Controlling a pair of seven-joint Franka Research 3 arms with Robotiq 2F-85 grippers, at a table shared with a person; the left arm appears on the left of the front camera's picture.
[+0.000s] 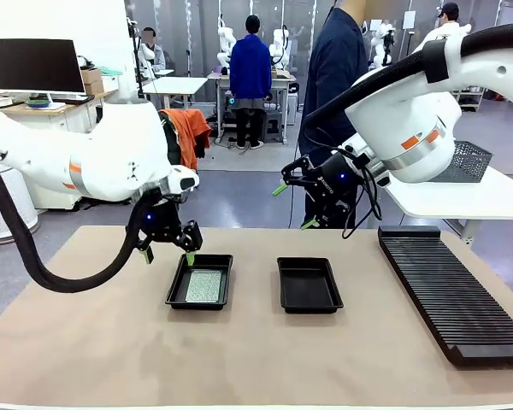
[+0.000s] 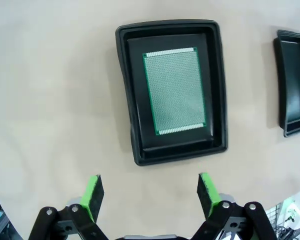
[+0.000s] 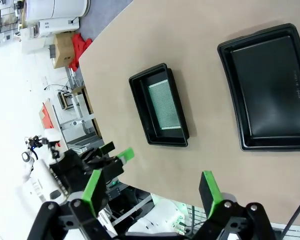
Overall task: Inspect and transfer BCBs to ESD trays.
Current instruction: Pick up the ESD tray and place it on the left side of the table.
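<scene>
The tan tabletop [image 1: 85, 342] holds three things. The left tray [image 1: 178, 289] and the right tray [image 1: 309, 286], both black, sit side by side near the middle, not touching. A long black ribbed rack [image 1: 445, 290] lies farther right, maybe slightly slanted.

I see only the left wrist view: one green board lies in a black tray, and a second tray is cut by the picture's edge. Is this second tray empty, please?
Observer: Yes. The second tray is empty; the front view shows its whole floor bare.
Operator: And the right tool, where is it?
Observer: The right tool hangs open and holds nothing, raised beyond the second tray's far side.
Operator: Is something else on the table?
Observer: A long black ribbed rack lies to the robot's right of the second tray.
</scene>
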